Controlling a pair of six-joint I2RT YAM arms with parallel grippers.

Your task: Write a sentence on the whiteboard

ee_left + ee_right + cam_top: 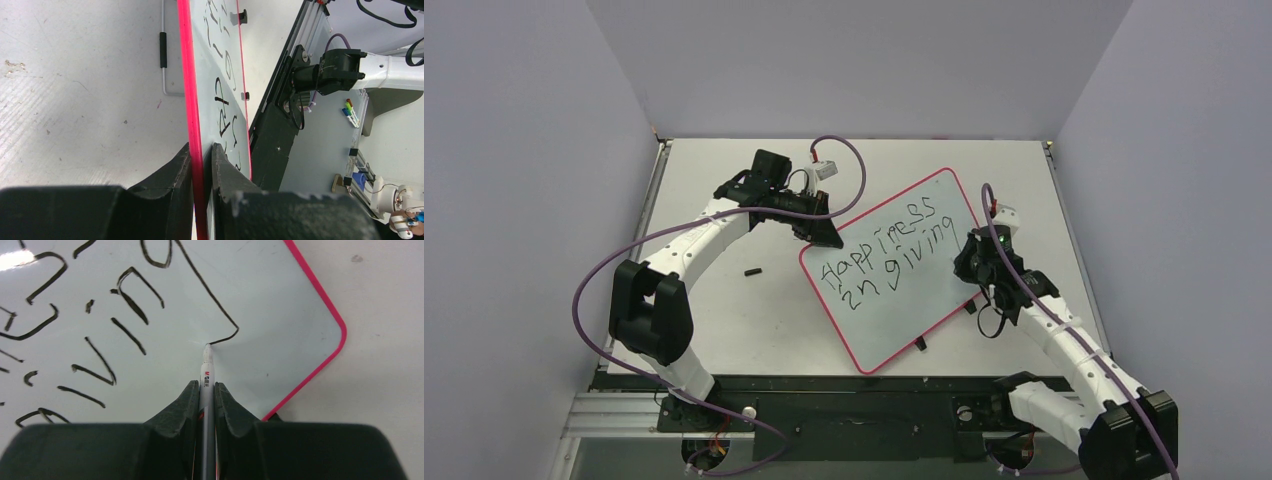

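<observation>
The whiteboard [894, 300] lies slanted on the table, white with a thin red rim. The sentence [886, 250] reads "happiness in giving" in two black slanted lines. My left gripper [822, 235] is shut on the whiteboard's far left edge; in the left wrist view the red rim [192, 100] runs between the fingers [172, 172]. My right gripper [976, 262] is shut on a grey-white marker [206, 375]. The marker's tip touches the whiteboard [280, 330] at the end of the tail of the last "g" [210, 302].
A small black marker cap [751, 270] lies on the table left of the board. Two black tabs [920, 345] stick out of the board's near right edge. A thin wire stand with a black sleeve [162, 50] shows behind the board. Purple cables loop over both arms.
</observation>
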